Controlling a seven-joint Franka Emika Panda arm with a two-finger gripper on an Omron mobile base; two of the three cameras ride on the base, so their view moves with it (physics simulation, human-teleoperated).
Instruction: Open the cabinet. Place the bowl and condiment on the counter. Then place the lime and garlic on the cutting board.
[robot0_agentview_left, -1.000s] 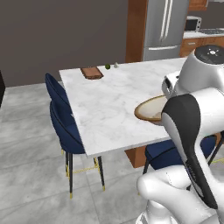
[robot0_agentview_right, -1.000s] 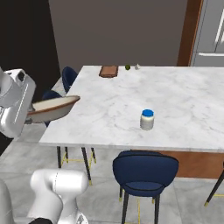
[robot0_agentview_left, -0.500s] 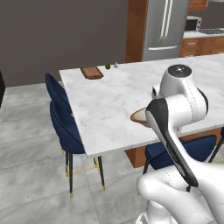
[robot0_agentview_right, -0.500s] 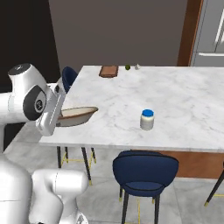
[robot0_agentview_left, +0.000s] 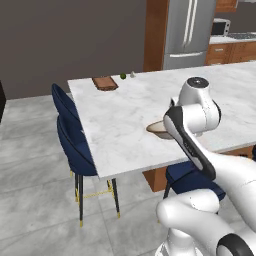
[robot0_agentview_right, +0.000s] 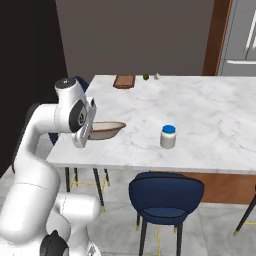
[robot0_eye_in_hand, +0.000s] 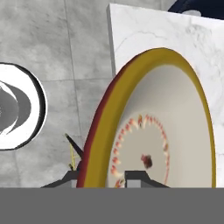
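The bowl hangs level over the desk near its front left corner, its rim pinched between the jaws of the gripper, which stand clamped on it. The condiment stands near the front edge.

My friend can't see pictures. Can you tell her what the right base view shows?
A white robot arm's gripper holds a shallow cream bowl low over the near left part of a white marble counter. A small pale blue-lidded jar stands to its right.

Counter mostly open
Condiment jar stands near the front edge; cutting board, lime, garlic line the far edge.
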